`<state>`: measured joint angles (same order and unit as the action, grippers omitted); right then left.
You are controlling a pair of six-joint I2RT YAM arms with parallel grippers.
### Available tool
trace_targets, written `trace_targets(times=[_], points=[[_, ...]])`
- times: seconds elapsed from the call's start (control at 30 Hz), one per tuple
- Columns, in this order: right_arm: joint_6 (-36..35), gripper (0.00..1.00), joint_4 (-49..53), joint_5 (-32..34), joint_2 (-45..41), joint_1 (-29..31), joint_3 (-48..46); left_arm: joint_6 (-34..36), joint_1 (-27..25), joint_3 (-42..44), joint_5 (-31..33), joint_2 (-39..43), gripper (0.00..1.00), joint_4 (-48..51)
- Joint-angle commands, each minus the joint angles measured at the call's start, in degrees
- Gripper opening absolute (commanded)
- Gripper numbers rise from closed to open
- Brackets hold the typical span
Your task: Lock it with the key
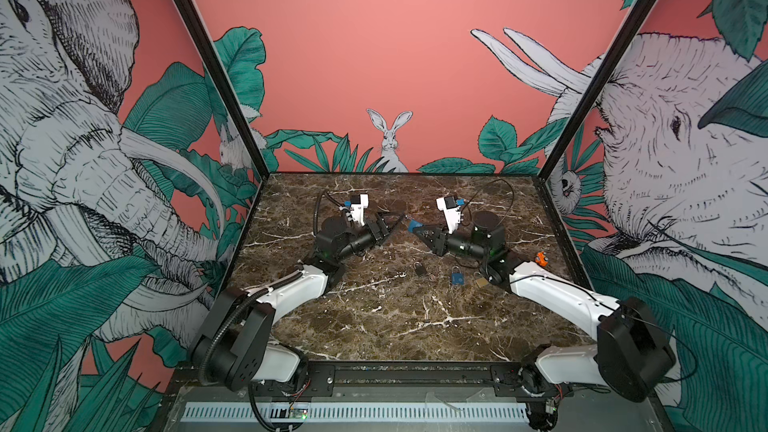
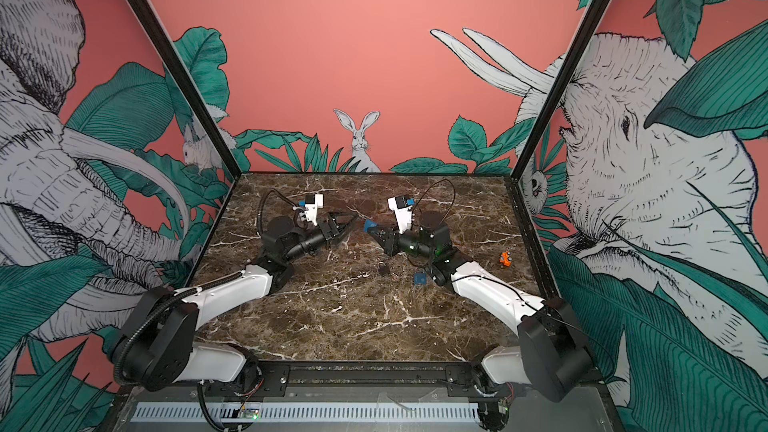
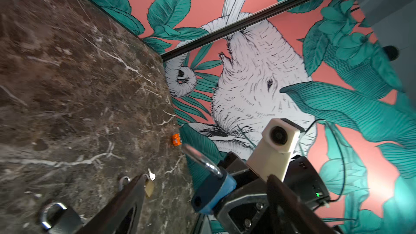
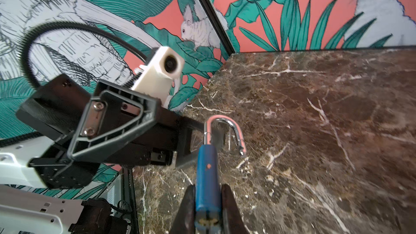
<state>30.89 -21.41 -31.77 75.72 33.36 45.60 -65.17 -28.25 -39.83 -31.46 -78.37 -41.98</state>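
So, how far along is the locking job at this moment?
Done: a blue padlock is off the table, clamped in the right gripper. In hand: its shackle stands open, one end free, facing the open, empty left gripper. To do: no key sits in its keyhole; a small key lies by the brass padlock on the table, so closing and locking remain.

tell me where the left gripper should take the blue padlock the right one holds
Probably the open shackle, at its arch, coming from the left gripper side: the right gripper clamps the blue padlock by its body, leaving the shackle sticking out free.
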Motion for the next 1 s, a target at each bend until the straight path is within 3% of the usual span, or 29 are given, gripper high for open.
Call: trace_targets(times=[0.0, 0.13, 0.37, 0.5, 0.67, 0.73, 0.97], points=[[0.40, 0.00, 7.01, 1.42, -2.17, 0.00, 0.69, 13.62, 0.92, -4.65, 1.30, 3.19, 0.86, 11.10], [-0.27, 0.00, 10.25, 2.09, -2.93, -0.22, -0.35, 19.44, 1.96, -7.02, 0.98, 2.78, 0.85, 14.97], [-2.11, 0.00, 21.09, -3.48, 0.33, -2.01, 3.83, 23.20, 2.84, -8.03, -2.13, 0.76, 0.84, 13.12], [-1.39, 0.00, 18.81, -7.41, 0.55, -4.06, 2.12, 26.64, 2.81, -9.14, -4.62, 0.50, 0.84, 16.76], [4.29, 0.00, 14.93, -18.94, 2.47, -7.75, 2.68, 30.86, 2.91, -9.78, -7.63, -0.23, 0.84, 15.80], [5.58, 0.00, 14.45, -20.69, 2.38, -8.73, 2.49, 31.84, 2.82, -10.88, -10.30, -1.77, 0.84, 15.27], [10.78, 0.00, 10.15, -25.01, 2.09, -9.81, 0.77, 27.02, 2.79, -13.81, -20.13, -8.95, 0.81, 4.64]])
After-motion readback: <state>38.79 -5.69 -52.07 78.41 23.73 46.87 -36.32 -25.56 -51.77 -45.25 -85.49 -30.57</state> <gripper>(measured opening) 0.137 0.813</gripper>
